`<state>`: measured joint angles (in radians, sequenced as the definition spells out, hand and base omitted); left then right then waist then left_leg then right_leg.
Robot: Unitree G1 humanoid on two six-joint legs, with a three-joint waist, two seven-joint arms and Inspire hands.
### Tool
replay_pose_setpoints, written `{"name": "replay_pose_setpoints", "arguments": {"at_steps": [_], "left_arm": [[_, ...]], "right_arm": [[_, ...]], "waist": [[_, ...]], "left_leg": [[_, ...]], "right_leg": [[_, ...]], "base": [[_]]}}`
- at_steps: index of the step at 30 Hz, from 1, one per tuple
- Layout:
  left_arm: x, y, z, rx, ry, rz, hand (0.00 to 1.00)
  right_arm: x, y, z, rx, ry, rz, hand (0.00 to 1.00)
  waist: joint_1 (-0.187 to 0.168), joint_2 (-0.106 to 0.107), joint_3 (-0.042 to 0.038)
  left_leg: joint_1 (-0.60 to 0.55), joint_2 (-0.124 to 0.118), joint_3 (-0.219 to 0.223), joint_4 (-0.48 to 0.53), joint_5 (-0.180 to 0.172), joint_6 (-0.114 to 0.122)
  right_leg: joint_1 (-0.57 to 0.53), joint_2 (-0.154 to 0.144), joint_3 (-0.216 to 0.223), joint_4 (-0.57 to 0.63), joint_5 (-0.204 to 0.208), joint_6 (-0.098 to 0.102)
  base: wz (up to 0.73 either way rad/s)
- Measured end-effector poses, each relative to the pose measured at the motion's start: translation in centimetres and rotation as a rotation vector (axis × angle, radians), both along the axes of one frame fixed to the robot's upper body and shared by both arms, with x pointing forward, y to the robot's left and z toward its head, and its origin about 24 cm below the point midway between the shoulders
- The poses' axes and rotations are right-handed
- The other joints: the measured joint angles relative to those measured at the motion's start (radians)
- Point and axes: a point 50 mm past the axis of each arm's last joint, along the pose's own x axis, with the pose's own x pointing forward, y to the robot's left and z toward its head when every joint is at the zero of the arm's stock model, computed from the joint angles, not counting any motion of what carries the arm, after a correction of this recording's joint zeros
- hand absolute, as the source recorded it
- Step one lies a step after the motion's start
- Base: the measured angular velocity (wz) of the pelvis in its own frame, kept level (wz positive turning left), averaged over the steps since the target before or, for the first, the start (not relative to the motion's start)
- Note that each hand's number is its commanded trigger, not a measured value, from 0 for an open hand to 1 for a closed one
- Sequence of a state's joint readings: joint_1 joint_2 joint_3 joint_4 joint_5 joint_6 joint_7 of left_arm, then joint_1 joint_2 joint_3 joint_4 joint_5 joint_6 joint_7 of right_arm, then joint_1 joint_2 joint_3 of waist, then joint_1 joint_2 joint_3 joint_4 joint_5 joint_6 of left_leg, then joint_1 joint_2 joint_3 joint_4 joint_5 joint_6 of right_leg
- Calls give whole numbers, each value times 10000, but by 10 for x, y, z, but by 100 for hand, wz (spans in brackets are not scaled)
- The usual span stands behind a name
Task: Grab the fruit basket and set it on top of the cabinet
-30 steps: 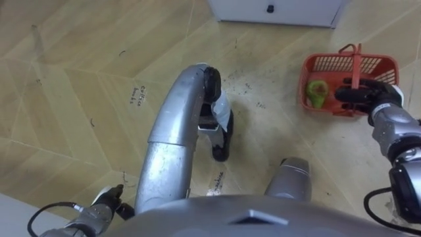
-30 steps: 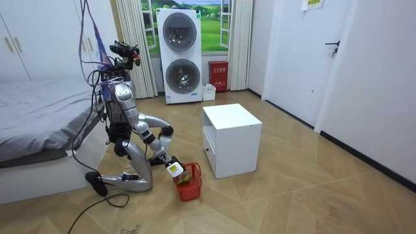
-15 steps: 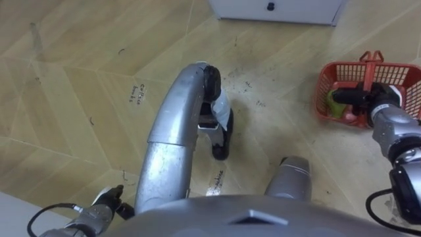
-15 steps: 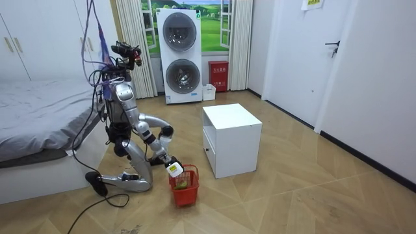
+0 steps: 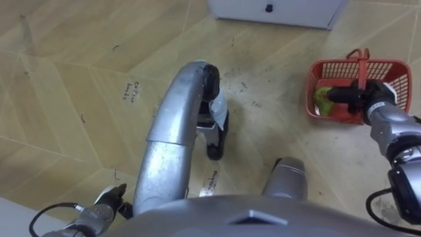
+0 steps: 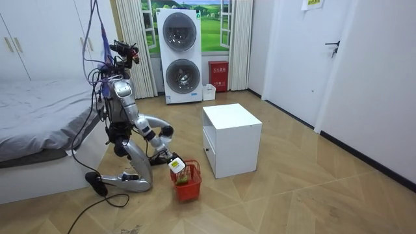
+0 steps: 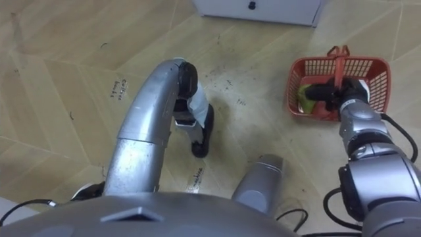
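Note:
The red plastic fruit basket (image 5: 378, 69) hangs by its upright handle at the far right, just above the wooden floor, with a green fruit (image 5: 322, 99) inside. My right hand (image 5: 373, 100) is shut on the handle, its dark fingers curled round the red bar. In the room view I kneel beside the bed with the basket (image 6: 186, 185) held low in front of my knees, next to the white cabinet. My left hand (image 5: 105, 203) hangs at the lower left near the floor, its fingers unclear.
A white cabinet (image 6: 231, 136) stands just beyond the basket, and its lower front (image 5: 276, 10) shows at the top edge. A bed (image 6: 39, 123) is close behind me. Stacked washing machines (image 6: 182, 55) stand at the far wall. Open wooden floor (image 6: 292, 195) lies on the room view's right.
The basket has straightened from a tilt, swung out to the right and come back left under my right hand. In the room view it sits at about the same height now.

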<state>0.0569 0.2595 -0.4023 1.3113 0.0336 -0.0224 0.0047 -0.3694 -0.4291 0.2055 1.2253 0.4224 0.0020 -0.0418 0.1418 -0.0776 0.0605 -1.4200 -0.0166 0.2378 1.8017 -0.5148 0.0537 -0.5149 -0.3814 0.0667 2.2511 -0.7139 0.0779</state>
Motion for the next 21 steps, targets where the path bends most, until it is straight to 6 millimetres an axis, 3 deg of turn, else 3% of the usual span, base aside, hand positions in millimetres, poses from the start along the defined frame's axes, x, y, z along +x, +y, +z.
{"name": "replay_pose_setpoints", "arguments": {"at_steps": [8, 11, 14, 16, 18, 21], "left_arm": [[21, 1, 3, 58, -532, 131, 0], [28, 0, 4, 142, -692, 91, 0], [41, -1, 6, 259, -987, 53, 0], [53, -4, 7, 254, -1297, 1, 0], [59, -3, 9, 302, -1513, 162, 0], [62, -1, 10, 531, -1795, 613, 0]], "right_arm": [[23, 17, 13, 261, -1089, 622, 100], [33, 36, 16, 631, -1580, 959, 100], [41, 53, 20, 961, -1949, 1344, 100], [45, 55, 24, 1001, -2120, 1436, 100], [48, 60, 27, 1084, -2324, 1592, 100], [53, 65, 30, 1305, -2491, 1848, 100]], "waist": [[-56, -244, 60], [-286, -163, 20], [-424, -36, -66], [-289, 135, -110], [-225, 258, -120], [-45, 355, -176]], "left_leg": [[113, -335, -548, 429, -91, 79], [263, -549, -734, 665, -323, 229], [320, -647, -879, 669, -480, 461], [565, -603, -835, 348, -611, 742], [852, -579, -803, -277, -571, 858], [1528, -450, -701, -1752, -378, 1007]], "right_leg": [[772, 237, -316, -104, -1, -19], [1226, 413, -502, -351, 3, -25], [1436, 883, -487, -921, -5, -40], [1486, 1198, -284, -1718, -9, -31], [1423, 1335, -141, -2710, -16, -17], [1408, 1349, -115, -4886, 0, 21]], "base": [[-1], [3], [5], [-8], [-24], [-36]]}}
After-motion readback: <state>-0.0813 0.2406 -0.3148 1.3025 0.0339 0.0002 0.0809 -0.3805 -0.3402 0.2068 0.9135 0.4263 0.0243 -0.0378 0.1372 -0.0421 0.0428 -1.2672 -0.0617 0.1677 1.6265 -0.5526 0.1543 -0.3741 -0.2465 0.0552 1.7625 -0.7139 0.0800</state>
